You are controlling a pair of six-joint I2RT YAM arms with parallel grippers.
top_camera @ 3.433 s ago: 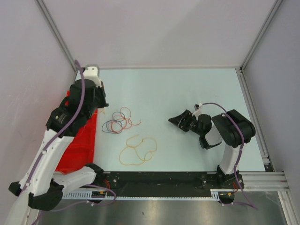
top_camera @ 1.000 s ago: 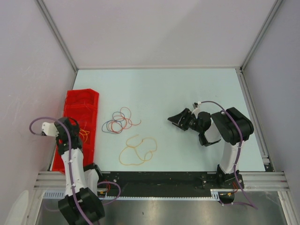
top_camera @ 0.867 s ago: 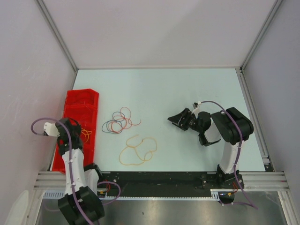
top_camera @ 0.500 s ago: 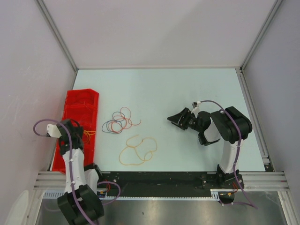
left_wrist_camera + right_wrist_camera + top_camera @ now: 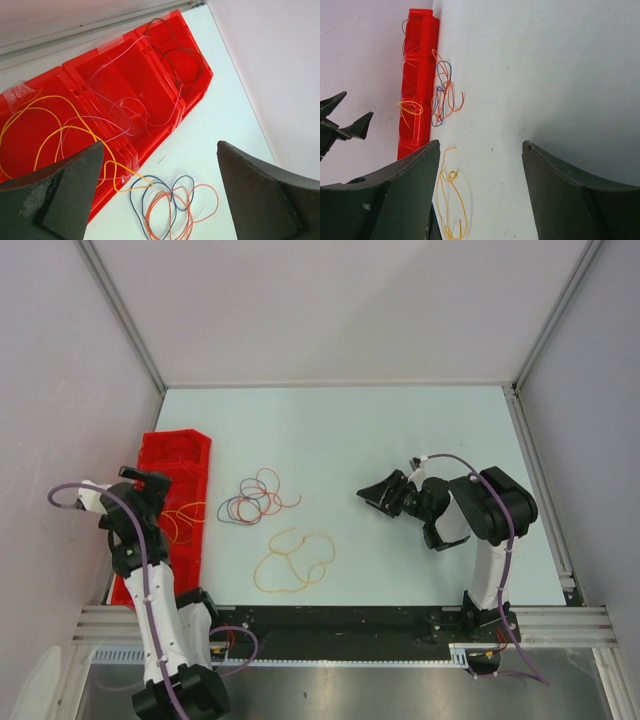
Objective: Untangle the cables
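The left arm no longer reaches over the far end of the red bin (image 5: 182, 452). It is folded back by its base, and in the last second its wrist lifts. The left end effector (image 5: 150, 481) now hangs over the bin's far half, fingers wide apart. The orange cable (image 5: 182, 518) in the bin spreads wider, reaching farther towards the surface.

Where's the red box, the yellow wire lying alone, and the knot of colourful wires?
red box (image 5: 125, 75), left wrist view, bare floor of the middle compartment.
yellow wire (image 5: 297, 558), top view, where its loops cross.
knot of wires (image 5: 255, 500), top view, its middle.
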